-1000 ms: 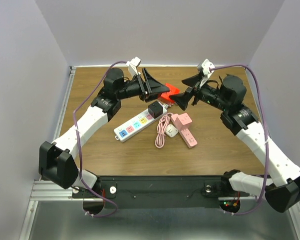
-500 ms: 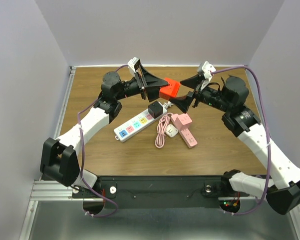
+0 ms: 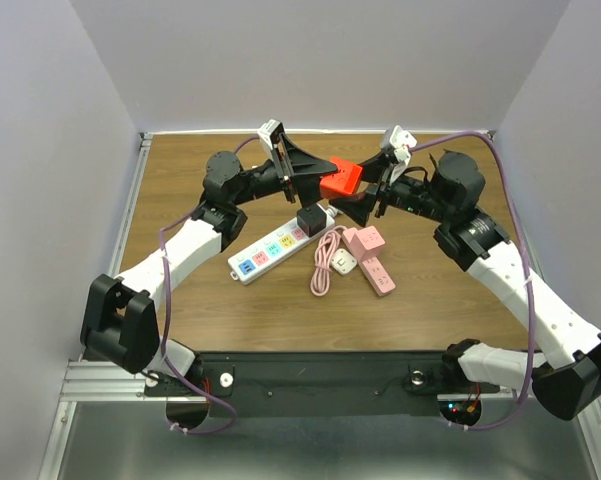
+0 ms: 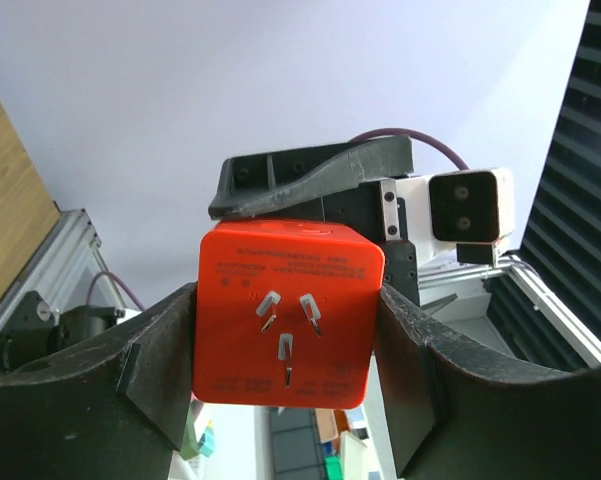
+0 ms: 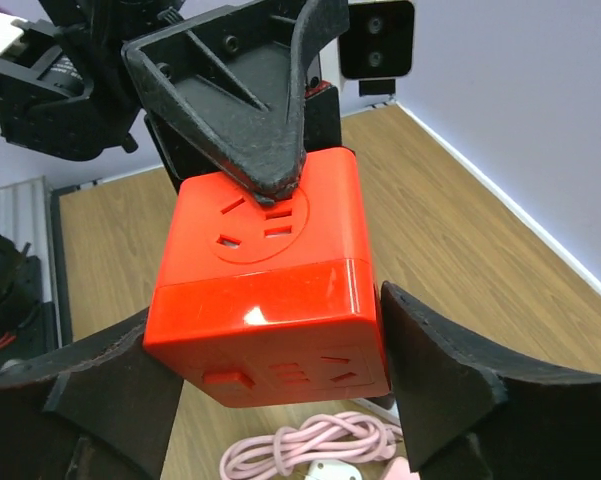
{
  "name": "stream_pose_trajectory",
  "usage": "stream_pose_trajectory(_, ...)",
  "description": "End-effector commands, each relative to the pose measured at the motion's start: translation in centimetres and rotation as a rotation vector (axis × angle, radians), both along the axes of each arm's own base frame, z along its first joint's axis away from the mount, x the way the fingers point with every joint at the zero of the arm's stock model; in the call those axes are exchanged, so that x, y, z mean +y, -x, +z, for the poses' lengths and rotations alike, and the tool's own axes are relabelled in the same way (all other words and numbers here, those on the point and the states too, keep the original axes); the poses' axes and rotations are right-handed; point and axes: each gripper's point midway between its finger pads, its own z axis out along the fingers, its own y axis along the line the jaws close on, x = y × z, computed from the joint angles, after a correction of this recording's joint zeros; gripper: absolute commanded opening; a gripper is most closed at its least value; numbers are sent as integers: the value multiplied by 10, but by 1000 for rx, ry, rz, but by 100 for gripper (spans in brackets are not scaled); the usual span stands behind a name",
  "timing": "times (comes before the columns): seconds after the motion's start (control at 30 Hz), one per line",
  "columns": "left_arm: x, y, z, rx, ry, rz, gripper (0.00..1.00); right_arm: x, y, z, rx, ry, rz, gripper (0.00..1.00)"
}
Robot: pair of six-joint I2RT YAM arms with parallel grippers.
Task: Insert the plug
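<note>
A red cube plug [image 3: 340, 180] with three metal prongs hangs in the air above the table's middle. My left gripper [image 3: 325, 180] is shut on it; in the left wrist view the cube [image 4: 288, 310] sits between both fingers, prongs toward the camera, inside the left gripper [image 4: 288, 330]. My right gripper [image 3: 358, 196] has its fingers against two other sides of the cube [image 5: 270, 290], as the right wrist view shows around the right gripper [image 5: 268, 325]. A white power strip [image 3: 280, 240] with coloured sockets lies below on the table.
A black adapter [image 3: 311, 217] sits plugged into the far end of the white strip. A pink power strip [image 3: 372, 262], a coiled pink cable [image 3: 325, 262] and a white plug [image 3: 344, 263] lie to the right of it. Grey walls enclose the wooden table [image 3: 180, 180].
The red cube stayed in the left gripper above the strip. The right gripper moved up and left and came in around the cube.
</note>
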Motion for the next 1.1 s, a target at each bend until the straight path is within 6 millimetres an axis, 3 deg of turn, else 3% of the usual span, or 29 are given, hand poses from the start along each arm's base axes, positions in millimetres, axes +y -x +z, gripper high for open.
stream_pose_trajectory(0.0,10,27,35,-118,95,-32,0,6,4,16,-72,-37,20,65)
stream_pose_trajectory(0.13,7,31,24,-106,88,-52,0,8,8,22,-76,-66,39,38)
stream_pose_trajectory(0.17,7,32,22,-110,89,-54,0,9,9,24,-80,-75,47,22)
stream_pose_trajectory(0.2,7,31,13,-95,80,-53,6,9,9,24,-67,-87,45,1)
stream_pose_trajectory(0.23,7,31,10,-92,79,-52,28,9,9,25,-76,-91,45,0)
stream_pose_trajectory(0.3,7,31,2,-100,75,-48,42,9,8,25,-34,-115,35,0)
stream_pose_trajectory(0.33,7,31,1,-131,70,-40,57,7,5,26,-26,-125,9,0)
stream_pose_trajectory(0.4,7,27,-3,-157,53,-21,68,2,2,30,1,-152,-30,0)
stream_pose_trajectory(0.43,7,24,-5,-171,43,-10,80,-1,-1,30,21,-168,-66,0)
stream_pose_trajectory(0.5,12,9,-14,-211,-8,50,91,-10,-3,33,31,-189,-119,0)
stream_pose_trajectory(0.6,26,-18,-31,-244,-89,158,96,-19,-5,32,55,-196,-178,0)
stream_pose_trajectory(0.77,66,-57,-55,-301,-218,344,98,-23,-15,6,137,-172,-239,0)
stream_pose_trajectory(0.87,93,-82,-74,-379,-410,504,98,-22,-29,-21,217,-145,-291,0)
stream_pose_trajectory(0.9,111,-99,-90,-320,-545,612,98,-21,-32,-29,251,-137,-301,0)
stream_pose_trajectory(0.93,122,-104,-97,-397,-658,657,98,-16,-41,-45,292,-113,-313,0)
stream_pose_trajectory(0.97,141,-111,-115,-348,-774,734,98,-14,-43,-58,335,-82,-319,0)
stream_pose_trajectory(1.03,160,-112,-131,-368,-897,782,98,-8,-53,-81,399,-45,-328,0)
stream_pose_trajectory(1.07,171,-111,-149,-328,-969,802,98,-6,-57,-89,425,-31,-334,0)
